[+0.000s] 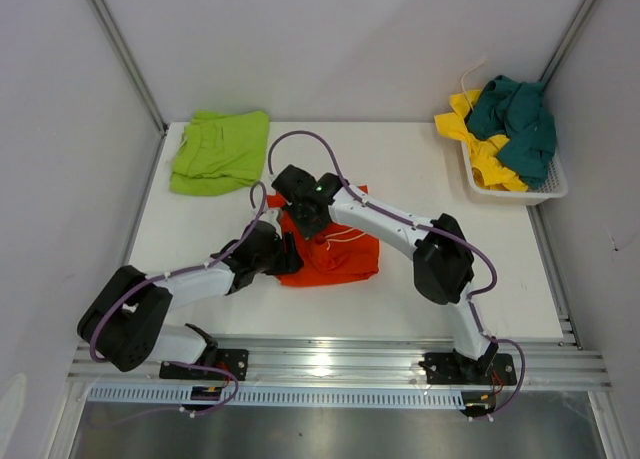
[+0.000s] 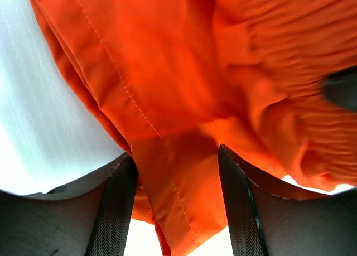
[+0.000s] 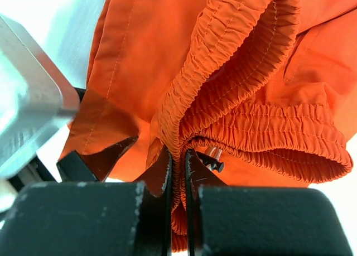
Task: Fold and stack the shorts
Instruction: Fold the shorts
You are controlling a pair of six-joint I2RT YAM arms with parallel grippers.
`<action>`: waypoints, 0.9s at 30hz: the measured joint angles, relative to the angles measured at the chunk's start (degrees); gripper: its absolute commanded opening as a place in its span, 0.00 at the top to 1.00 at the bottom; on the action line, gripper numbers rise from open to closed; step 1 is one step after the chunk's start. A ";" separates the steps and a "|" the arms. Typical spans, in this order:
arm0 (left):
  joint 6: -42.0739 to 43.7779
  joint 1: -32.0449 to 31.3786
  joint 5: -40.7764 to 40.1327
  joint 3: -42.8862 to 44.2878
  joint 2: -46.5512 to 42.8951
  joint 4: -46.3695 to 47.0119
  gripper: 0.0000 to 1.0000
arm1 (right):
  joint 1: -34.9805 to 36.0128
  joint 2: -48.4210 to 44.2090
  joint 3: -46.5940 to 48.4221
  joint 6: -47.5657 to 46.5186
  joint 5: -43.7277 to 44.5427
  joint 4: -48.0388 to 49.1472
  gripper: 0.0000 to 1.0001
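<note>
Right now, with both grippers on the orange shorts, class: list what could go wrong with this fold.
1. The right gripper pinches the orange shorts by only a bunched bit of waistband; a pull could slip it free.
2. The left gripper has its jaws apart around a hem fold; closing may catch one layer and skew the fold.
3. The loose white drawstring might snag.

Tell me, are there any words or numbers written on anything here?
None: no words, numbers, labels or signs can be read in any view.
The orange shorts, green shorts, yellow shorts, teal shorts and the basket are all plain.
</note>
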 measured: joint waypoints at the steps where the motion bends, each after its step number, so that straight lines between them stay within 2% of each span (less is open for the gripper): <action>1: -0.02 -0.11 -0.09 -0.04 -0.04 -0.02 0.38 | 0.22 0.44 0.00 0.00 -0.13 0.00 1.00; 13: -0.15 -0.46 -0.76 -0.09 -0.04 -0.04 0.41 | 1.62 2.08 1.53 0.04 -1.27 1.03 1.00; 14: -0.42 -0.48 -0.79 -0.11 -0.04 -0.04 0.41 | 1.64 2.43 1.95 0.07 -1.31 1.11 0.86; 16: -1.09 -0.55 -1.09 -0.13 -0.04 -0.11 0.41 | 1.62 3.39 2.62 0.72 -1.14 1.42 0.67; 19: -3.04 -0.52 -1.62 -0.35 -0.42 -0.59 0.40 | 0.90 4.26 2.93 1.49 -0.63 1.99 0.54; 21: -3.87 -0.50 -1.84 -0.37 -1.20 -1.60 0.37 | 0.76 4.20 2.82 1.79 -0.59 2.47 0.52; 22: -3.96 -0.50 -1.99 -0.46 -1.90 -2.69 0.32 | 0.76 3.98 2.36 1.68 -0.68 3.15 0.47; 27: -3.80 -0.90 -2.01 -1.29 -7.85 -10.21 0.17 | 0.11 0.83 -2.71 2.03 -2.82 7.41 0.40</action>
